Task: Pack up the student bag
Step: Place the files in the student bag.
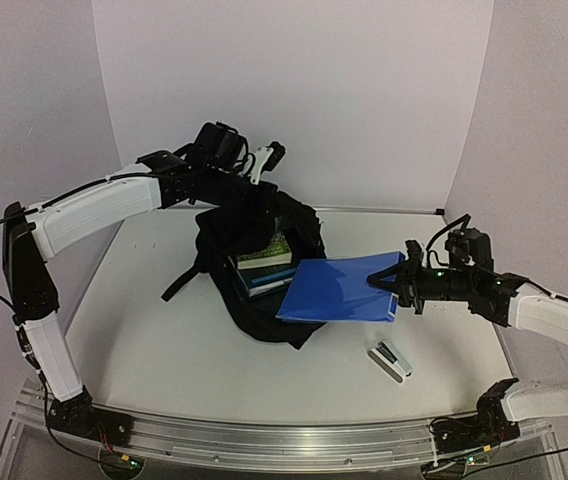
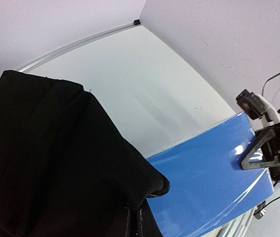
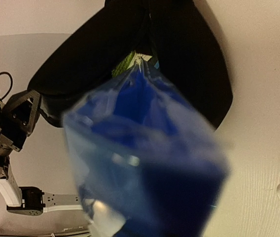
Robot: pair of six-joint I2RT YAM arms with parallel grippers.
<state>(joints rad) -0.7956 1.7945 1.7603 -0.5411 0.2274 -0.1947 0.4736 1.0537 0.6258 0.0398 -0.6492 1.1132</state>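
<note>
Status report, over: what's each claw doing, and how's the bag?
Left gripper holds student bag open. Right gripper shut on blue folder, corner at bag's mouth. Books already inside; stapler lies aside.

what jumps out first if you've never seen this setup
A bright blue folder, pinched at its right edge by the right gripper, reaches with its left end over the open black backpack at the table's centre. Books lie inside the bag, and the left gripper is at its raised rear rim.
</note>
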